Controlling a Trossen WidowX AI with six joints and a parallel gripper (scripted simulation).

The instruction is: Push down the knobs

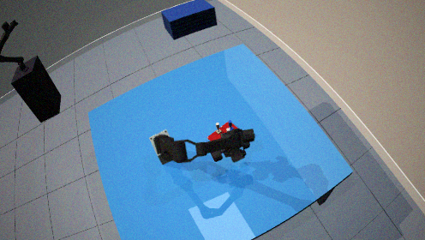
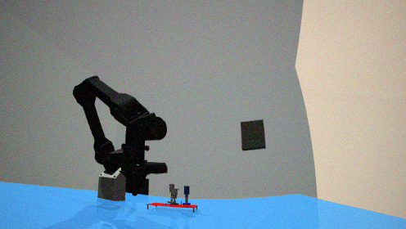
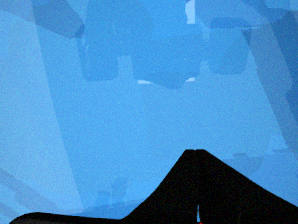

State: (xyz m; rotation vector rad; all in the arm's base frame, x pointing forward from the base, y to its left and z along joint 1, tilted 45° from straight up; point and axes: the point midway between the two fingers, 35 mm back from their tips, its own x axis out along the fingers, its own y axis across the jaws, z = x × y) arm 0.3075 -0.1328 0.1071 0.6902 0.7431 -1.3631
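The red circuit board (image 1: 218, 135) stands on short legs on the blue table, partly covered by my arm in the overhead view. It carries a white-grey knob (image 1: 218, 125) and a blue knob (image 1: 230, 123), both standing up on their shafts. In the side view the board (image 2: 169, 205) shows the grey knob (image 2: 173, 192) and the blue knob (image 2: 187, 191) clear of my arm. My gripper (image 1: 235, 150) hangs beside the board's near edge, pointing down, shut and empty.
My arm's base (image 1: 161, 141) sits on the table left of the board. A dark blue box (image 1: 188, 17) and a black pedestal (image 1: 36, 87) stand on the floor off the table. A dark panel (image 2: 252, 135) hangs on the far wall.
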